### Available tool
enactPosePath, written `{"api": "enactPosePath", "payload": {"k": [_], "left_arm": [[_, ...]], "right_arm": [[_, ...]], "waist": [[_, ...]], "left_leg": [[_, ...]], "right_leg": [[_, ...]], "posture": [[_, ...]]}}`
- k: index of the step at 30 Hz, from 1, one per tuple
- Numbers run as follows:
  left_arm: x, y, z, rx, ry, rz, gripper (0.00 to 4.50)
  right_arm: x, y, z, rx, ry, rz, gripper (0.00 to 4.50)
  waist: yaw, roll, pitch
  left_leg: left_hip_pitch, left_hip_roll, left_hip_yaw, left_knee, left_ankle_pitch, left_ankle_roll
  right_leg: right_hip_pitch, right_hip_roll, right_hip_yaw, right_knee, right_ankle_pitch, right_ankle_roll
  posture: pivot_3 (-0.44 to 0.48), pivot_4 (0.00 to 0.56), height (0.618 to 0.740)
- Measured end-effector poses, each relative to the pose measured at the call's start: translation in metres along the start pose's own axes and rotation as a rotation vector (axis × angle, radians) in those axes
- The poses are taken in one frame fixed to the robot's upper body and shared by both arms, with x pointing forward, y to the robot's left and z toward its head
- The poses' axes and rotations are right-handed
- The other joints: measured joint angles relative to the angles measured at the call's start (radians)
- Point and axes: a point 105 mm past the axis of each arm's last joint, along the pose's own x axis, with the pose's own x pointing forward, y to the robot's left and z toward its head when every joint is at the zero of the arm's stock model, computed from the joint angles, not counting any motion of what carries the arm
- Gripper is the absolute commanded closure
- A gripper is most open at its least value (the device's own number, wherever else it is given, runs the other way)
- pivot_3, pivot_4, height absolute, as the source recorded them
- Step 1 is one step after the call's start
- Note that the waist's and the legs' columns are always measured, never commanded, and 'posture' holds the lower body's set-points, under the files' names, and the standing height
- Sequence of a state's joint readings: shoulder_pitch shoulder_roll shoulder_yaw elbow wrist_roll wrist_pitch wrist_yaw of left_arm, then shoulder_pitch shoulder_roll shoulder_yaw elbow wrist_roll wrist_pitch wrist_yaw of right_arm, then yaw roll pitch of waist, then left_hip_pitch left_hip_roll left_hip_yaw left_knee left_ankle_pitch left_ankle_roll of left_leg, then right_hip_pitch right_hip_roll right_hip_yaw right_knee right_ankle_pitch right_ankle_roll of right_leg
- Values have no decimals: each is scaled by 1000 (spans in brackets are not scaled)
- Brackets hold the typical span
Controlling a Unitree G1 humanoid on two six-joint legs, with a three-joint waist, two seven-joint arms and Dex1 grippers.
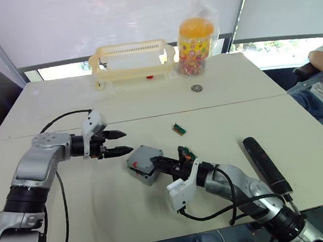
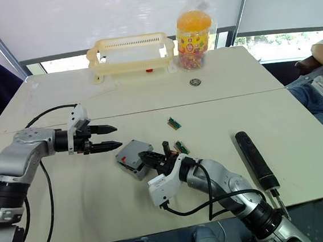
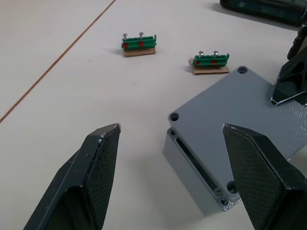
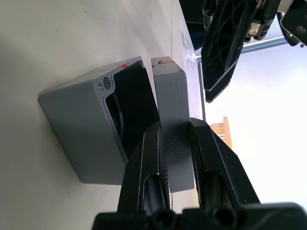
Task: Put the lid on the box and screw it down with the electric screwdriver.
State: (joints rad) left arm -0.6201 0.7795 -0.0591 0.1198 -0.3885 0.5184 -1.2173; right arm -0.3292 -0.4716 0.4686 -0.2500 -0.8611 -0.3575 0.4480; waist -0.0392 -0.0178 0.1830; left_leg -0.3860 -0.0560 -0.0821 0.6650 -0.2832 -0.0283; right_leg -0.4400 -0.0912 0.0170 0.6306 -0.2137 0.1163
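One edge of the lid [image 4: 171,103] is clamped in my right jaws [image 1: 174,164], tilted over the box [image 1: 139,170] for seating; left jaws [image 1: 117,143] wait wide beside it.

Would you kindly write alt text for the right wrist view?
The right gripper pinches the grey lid by its edge, holding it partly over the open box on the table. The left gripper's black fingers hover just beyond.

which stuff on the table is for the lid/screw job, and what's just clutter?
For the job: lid, held by right gripper; box; electric screwdriver; two green blocks with the screws.

Lying about: yellow rack, snack jar, small metal ring.
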Motion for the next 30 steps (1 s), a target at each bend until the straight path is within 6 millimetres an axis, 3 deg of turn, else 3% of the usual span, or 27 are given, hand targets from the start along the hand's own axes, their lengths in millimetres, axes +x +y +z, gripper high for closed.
{"api": "enactPosePath", "payload": {"k": [30], "left_arm": [[3, -1, -1, 26, 12, -5, 1038]], "right_arm": [[5, -1, 2, -31, -8, 15, 4365]], "waist": [[0, 0, 0]], "left_leg": [[0, 0, 0, 0, 0, 0]], "right_leg": [[1, 0, 0, 0, 0, 0]], "posture": [[0, 150, 740]]}}
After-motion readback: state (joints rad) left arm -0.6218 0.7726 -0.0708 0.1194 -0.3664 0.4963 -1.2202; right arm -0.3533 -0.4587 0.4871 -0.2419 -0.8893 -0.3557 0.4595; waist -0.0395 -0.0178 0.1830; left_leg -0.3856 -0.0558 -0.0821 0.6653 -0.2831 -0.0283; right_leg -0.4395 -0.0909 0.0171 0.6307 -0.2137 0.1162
